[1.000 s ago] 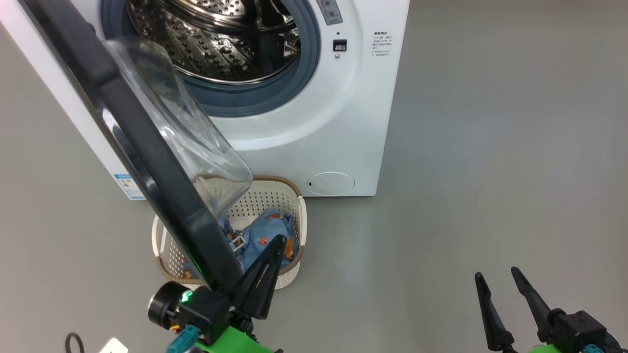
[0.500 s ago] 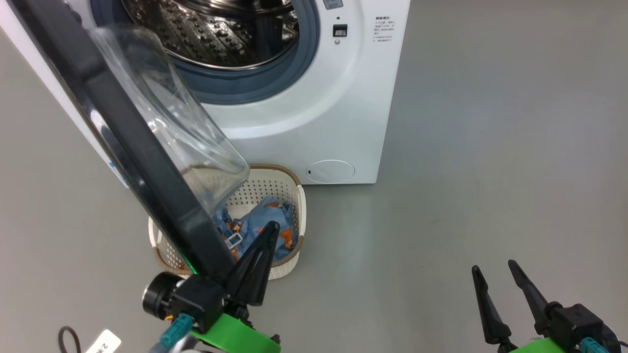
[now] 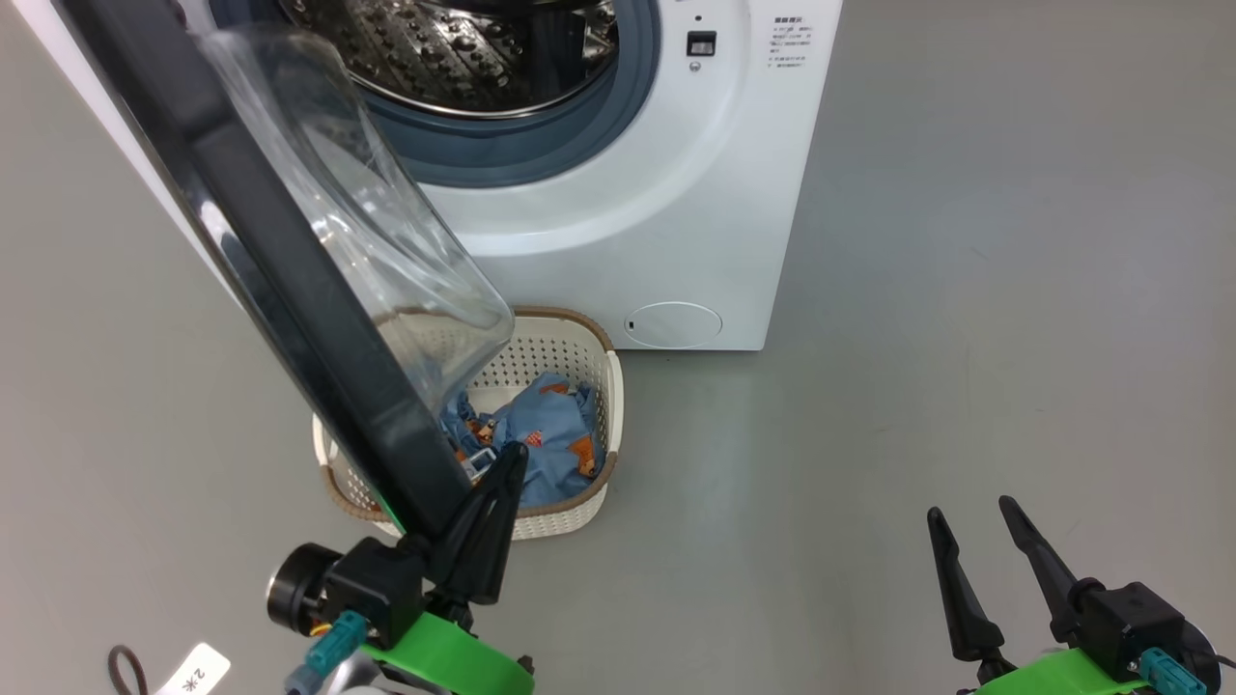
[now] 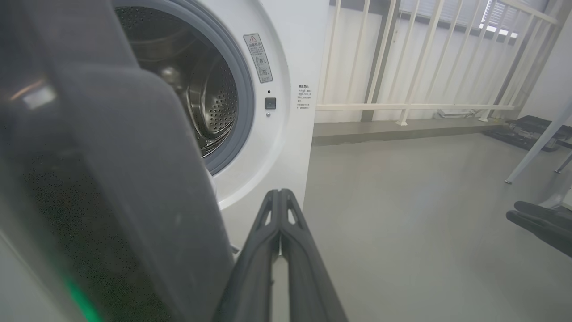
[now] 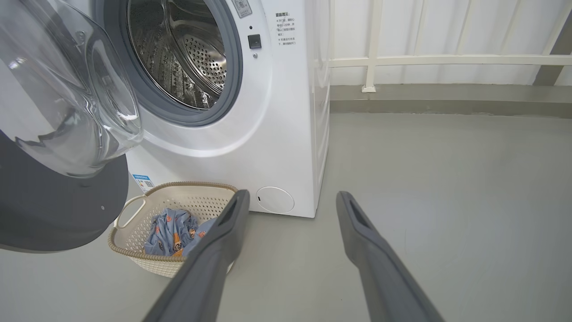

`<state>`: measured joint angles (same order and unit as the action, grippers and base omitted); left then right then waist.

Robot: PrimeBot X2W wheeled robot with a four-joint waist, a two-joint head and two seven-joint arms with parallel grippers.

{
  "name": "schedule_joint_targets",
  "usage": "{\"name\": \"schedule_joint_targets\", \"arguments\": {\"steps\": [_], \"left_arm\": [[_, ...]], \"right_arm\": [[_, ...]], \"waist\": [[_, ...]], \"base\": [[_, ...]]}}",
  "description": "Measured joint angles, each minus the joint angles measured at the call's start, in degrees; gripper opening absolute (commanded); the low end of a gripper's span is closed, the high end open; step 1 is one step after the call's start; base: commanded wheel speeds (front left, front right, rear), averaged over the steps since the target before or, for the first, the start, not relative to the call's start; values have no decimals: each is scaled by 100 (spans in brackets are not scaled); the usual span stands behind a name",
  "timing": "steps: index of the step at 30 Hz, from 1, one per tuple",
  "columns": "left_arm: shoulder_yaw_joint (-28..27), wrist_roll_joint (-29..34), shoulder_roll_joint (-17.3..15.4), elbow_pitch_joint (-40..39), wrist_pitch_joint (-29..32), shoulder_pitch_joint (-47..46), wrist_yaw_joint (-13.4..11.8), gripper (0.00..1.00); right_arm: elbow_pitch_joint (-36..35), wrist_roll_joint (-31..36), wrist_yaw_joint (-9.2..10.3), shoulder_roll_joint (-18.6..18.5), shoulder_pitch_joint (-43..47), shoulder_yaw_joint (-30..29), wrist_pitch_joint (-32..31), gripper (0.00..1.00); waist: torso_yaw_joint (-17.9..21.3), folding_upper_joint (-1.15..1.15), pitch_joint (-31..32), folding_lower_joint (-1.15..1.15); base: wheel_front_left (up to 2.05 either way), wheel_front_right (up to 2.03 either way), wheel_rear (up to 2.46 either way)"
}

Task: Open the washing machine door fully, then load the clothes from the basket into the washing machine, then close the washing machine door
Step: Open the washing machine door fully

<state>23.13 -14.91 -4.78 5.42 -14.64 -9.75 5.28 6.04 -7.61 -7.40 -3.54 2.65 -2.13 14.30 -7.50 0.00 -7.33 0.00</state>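
- Two grippers in play: the left gripper (image 3: 509, 459) has its fingers (image 3: 488, 526) pressed tight together with nothing between them. It lies right alongside the lower edge of the washing machine door (image 3: 323, 338). Contact looks likely, though I can't swear to it.
- Low on the right, the right gripper (image 3: 970, 512) sits with its prongs spread wide, empty, well apart from everything.
- That door stands swung out from the washing machine (image 3: 695, 193), its glass bowl (image 3: 386, 232) hanging over the basket (image 3: 610, 386), which sits on the floor (image 3: 966, 290) just in front of the machine.
- Heaped in the basket, the clothes (image 3: 550, 434) are untouched, and what shows of the drum (image 3: 454, 48) looks empty.
- Handling call: the door is rigid and hinged, so a steady sideways push should swing it. The glossy black rim (image 3: 241, 212) may be slick, so bear on its edge, not on the glass.
- The fabric will be light and limp: pinch a raised fold atop the heap and expect it to drape and trail.
- The basket looks light too, so a snagged pull could drag it along.
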Motion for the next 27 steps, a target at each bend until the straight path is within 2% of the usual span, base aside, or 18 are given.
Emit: {"name": "schedule_joint_targets", "arguments": {"steps": [27], "left_arm": [[-96,-2,107,264,1,28,-258,0]], "right_arm": [[116,-20,0,23,-41,25,0,100]], "waist": [[-423,0,132,0]], "base": [[0,0,0]]}}
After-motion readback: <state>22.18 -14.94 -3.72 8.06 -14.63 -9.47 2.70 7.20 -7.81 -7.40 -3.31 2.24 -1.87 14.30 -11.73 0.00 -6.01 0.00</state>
